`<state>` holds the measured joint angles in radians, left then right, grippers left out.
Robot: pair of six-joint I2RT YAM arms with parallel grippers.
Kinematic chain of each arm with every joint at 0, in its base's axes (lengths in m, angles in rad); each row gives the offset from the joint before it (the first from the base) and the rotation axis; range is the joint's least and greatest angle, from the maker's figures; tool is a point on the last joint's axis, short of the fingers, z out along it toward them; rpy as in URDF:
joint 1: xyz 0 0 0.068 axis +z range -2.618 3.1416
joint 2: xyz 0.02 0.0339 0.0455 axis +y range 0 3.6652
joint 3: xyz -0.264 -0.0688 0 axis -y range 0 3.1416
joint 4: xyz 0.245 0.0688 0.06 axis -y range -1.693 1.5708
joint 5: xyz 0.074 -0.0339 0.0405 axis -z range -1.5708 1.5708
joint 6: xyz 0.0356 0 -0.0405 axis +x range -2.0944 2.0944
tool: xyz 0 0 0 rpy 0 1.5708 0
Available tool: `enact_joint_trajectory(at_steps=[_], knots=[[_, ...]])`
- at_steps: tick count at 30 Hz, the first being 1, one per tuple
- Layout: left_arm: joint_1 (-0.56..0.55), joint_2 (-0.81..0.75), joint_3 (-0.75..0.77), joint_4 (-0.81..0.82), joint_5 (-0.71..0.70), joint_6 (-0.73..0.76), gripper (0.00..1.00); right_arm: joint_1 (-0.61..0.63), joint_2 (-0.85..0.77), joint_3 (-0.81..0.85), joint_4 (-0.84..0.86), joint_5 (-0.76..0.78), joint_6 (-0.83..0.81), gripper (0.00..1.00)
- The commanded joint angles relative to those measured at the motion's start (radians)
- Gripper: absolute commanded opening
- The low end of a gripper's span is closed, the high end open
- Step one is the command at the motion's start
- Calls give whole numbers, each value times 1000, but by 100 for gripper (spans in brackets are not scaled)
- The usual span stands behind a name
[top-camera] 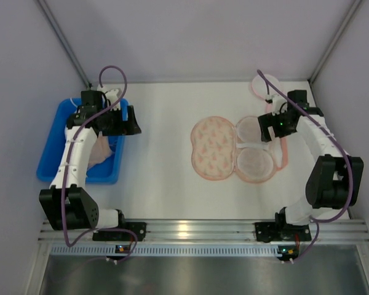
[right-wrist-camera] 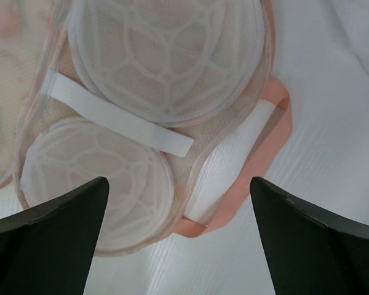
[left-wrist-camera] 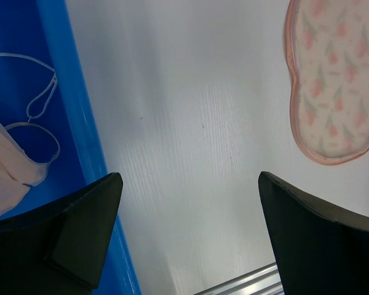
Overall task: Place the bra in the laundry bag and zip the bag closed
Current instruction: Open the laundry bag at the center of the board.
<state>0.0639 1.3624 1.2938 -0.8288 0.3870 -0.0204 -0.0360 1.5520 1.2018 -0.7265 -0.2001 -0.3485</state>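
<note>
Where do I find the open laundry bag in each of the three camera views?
Top external: the laundry bag lies open, centre-right on the white table.
Left wrist: only its floral half, in the upper right corner.
Right wrist: its two round mesh cups fill the left and centre.
Shared landmark: the white table.

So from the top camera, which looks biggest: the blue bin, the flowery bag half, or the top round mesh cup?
Biggest: blue bin.
Middle: flowery bag half.
Smallest: top round mesh cup.

Left arm (top-camera: 71, 157) hides bin (top-camera: 52, 138) contents; laundry bag (left-wrist-camera: 332, 92) cropped in wrist views.
</note>
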Motion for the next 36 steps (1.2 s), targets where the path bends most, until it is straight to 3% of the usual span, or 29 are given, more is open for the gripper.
enact_joint_trajectory(at_steps=[1,4,9,15,24,28,32,36], knots=[[4,-5,25,46,29,36,98,-10,-43,99,-36,-91,-53,99],[5,-3,25,46,49,25,98,28,-23,81,-65,-143,-78,95],[14,35,87,22,79,-30,98,172,97,36,-67,-104,-87,93],[54,107,211,-36,-112,-65,98,277,276,56,-13,-35,-40,91],[345,265,291,-66,-143,-9,98,337,525,264,125,-39,157,91],[384,329,317,-63,-204,60,96,346,597,389,93,-97,178,92],[401,386,354,-53,-221,125,89,346,577,462,70,-162,158,99],[401,405,339,-55,-211,214,82,338,493,472,47,-219,138,99]])
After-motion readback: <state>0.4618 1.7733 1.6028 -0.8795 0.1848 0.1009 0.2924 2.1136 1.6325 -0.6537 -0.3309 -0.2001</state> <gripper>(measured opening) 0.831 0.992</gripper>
